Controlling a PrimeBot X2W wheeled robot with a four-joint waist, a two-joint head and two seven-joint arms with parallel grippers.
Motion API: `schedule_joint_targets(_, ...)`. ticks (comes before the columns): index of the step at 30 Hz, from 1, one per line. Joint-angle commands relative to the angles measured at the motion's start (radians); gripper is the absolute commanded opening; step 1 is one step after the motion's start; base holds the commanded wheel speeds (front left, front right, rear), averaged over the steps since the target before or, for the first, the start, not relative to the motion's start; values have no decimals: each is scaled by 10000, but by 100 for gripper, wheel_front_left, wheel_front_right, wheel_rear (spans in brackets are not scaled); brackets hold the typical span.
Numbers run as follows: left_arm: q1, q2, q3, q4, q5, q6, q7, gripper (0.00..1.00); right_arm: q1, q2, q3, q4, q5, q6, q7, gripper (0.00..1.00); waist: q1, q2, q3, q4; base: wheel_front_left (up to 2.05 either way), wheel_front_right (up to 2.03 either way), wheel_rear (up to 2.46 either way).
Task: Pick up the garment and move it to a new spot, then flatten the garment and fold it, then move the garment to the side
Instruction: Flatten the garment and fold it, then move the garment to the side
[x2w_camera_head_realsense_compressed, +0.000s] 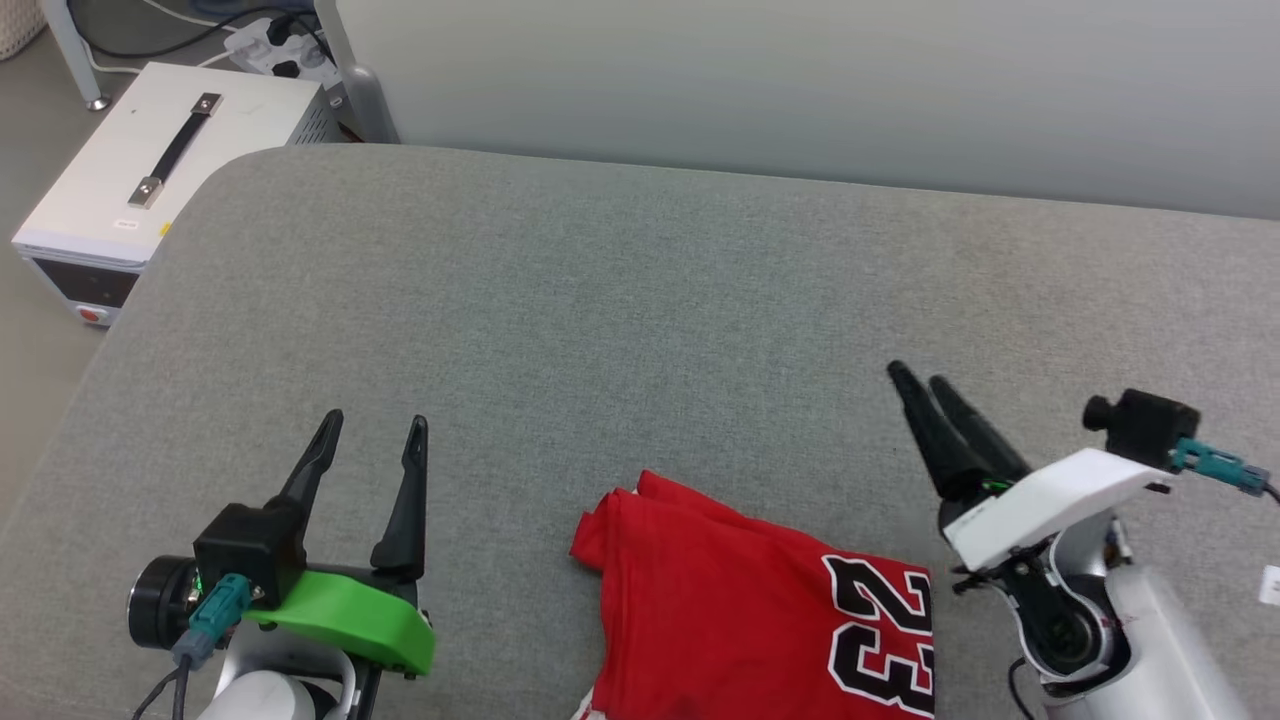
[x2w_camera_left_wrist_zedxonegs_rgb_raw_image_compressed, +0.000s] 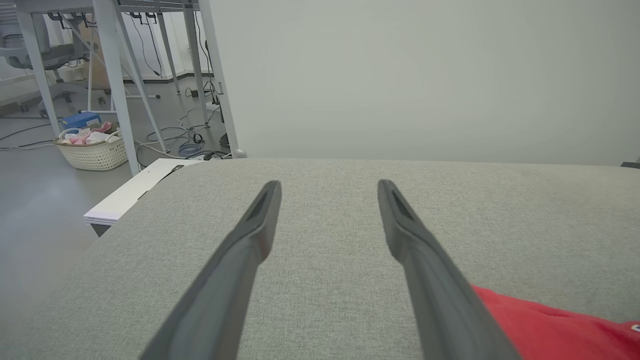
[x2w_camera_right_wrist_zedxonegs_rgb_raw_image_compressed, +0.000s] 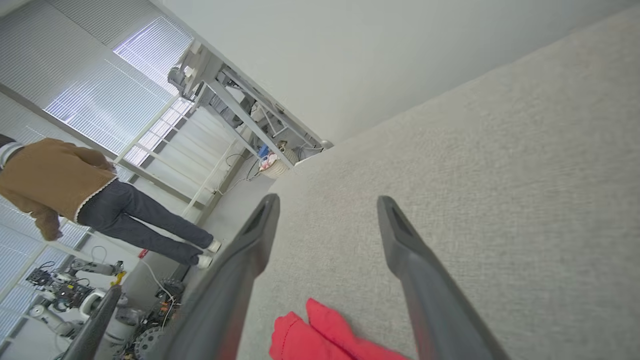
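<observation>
The garment (x2w_camera_head_realsense_compressed: 740, 610), a red jersey with a black "23" outlined in white, lies folded on the grey padded table (x2w_camera_head_realsense_compressed: 640, 300) at the near edge of the head view. Its red cloth also shows at the lower right of the left wrist view (x2w_camera_left_wrist_zedxonegs_rgb_raw_image_compressed: 555, 325) and between the fingers in the right wrist view (x2w_camera_right_wrist_zedxonegs_rgb_raw_image_compressed: 320, 335). My left gripper (x2w_camera_head_realsense_compressed: 375, 425) stands open to the left of the garment, holding nothing. My right gripper (x2w_camera_head_realsense_compressed: 915, 378) is raised just right of the garment, open, its fingers empty and apart from the cloth.
A white box with a black handle (x2w_camera_head_realsense_compressed: 150, 170) stands on the floor off the table's far left corner. A pale wall (x2w_camera_head_realsense_compressed: 800, 80) runs behind the table. A person (x2w_camera_right_wrist_zedxonegs_rgb_raw_image_compressed: 75, 195) stands on the floor beyond the table, near metal desk frames.
</observation>
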Motion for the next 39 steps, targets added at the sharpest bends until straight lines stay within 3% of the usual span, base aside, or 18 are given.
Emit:
schedule_joint_targets(1, 97, 14, 26, -30, 14, 68, -36, 100, 189, 37, -282, -110, -613, 2, -192, 100, 0, 0, -126, -127, 0, 0, 0)
schedule_joint_targets(5, 217, -24, 99, 13, -49, 140, -66, 100, 624, 280, -1635, -811, -3358, 2, -748, 100, 0, 0, -238, -291, 0, 0, 0)
schedule_joint_targets(8, 269, -15, 163, 99, -97, 168, -80, 100, 1015, 505, -2235, -1627, -4795, 2, -791, 100, 0, 0, -317, -420, 0, 0, 0)
schedule_joint_targets(15, 231, 11, 244, 285, -128, 151, -109, 100, 2193, 749, -3091, -3133, -6781, 2, -584, 100, 0, 0, -443, -659, 0, 0, 0)
schedule_joint_targets(25, 499, -72, 194, 696, -195, 101, -151, 100, 3658, 792, -2842, -3866, -7423, 2, -286, 100, 0, 0, -753, -1047, 0, 0, 0)
schedule_joint_targets(39, 835, -133, 64, 998, -369, 32, -145, 100, 4138, 796, -2624, -4055, -7347, 2, -176, 100, 0, 0, -1012, -1289, 0, 0, 0)
